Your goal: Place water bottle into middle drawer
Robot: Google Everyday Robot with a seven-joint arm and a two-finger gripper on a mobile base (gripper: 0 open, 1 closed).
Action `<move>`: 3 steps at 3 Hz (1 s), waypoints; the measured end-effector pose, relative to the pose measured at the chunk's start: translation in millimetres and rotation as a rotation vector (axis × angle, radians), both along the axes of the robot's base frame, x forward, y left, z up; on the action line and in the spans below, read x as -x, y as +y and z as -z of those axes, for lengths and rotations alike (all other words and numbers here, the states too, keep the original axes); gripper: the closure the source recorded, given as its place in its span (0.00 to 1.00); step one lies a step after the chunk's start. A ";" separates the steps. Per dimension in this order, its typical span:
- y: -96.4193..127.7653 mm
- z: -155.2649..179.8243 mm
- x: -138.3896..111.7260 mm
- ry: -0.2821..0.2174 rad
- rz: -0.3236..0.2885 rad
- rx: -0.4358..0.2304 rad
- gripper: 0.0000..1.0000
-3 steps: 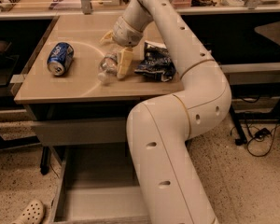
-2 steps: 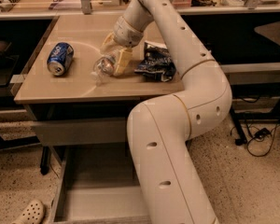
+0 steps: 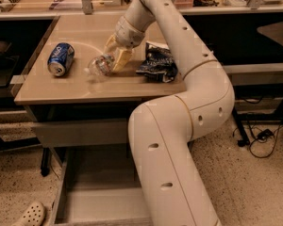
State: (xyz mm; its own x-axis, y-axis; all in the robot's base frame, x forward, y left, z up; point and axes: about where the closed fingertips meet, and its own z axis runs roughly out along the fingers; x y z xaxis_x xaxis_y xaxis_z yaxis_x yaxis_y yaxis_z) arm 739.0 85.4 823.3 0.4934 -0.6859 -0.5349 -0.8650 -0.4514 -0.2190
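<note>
The water bottle [image 3: 99, 66], clear and crinkly, lies tilted over the tan table [image 3: 61, 91] with its capped end pointing left. My gripper [image 3: 114, 54] is at the bottle's right end with its yellowish fingers [image 3: 122, 60] closed on either side of it. The middle drawer [image 3: 99, 201] stands pulled open low under the table, a grey tray with low side walls. My arm hides its right part.
A blue soda can [image 3: 60, 59] lies on the table's left side. A dark crumpled snack bag [image 3: 156, 62] lies just right of the gripper. A flat grey drawer front [image 3: 80, 132] sits under the tabletop. A white shoe [image 3: 30, 214] is on the floor at lower left.
The gripper has stayed about in place and closed on the bottle. The bottle has moved left, away from the snack bag. The can and bag have not moved.
</note>
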 end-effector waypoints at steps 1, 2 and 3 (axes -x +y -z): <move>0.1 0.0 -0.1 0.000 0.000 0.000 1.00; 6.7 -1.9 -9.0 -0.020 0.029 -0.022 1.00; 0.8 -16.1 -5.4 0.013 0.086 -0.052 1.00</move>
State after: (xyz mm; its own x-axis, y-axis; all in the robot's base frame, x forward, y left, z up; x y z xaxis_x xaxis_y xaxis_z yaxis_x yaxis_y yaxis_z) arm 744.4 86.2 839.4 0.4262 -0.6966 -0.5771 -0.9032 -0.3634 -0.2284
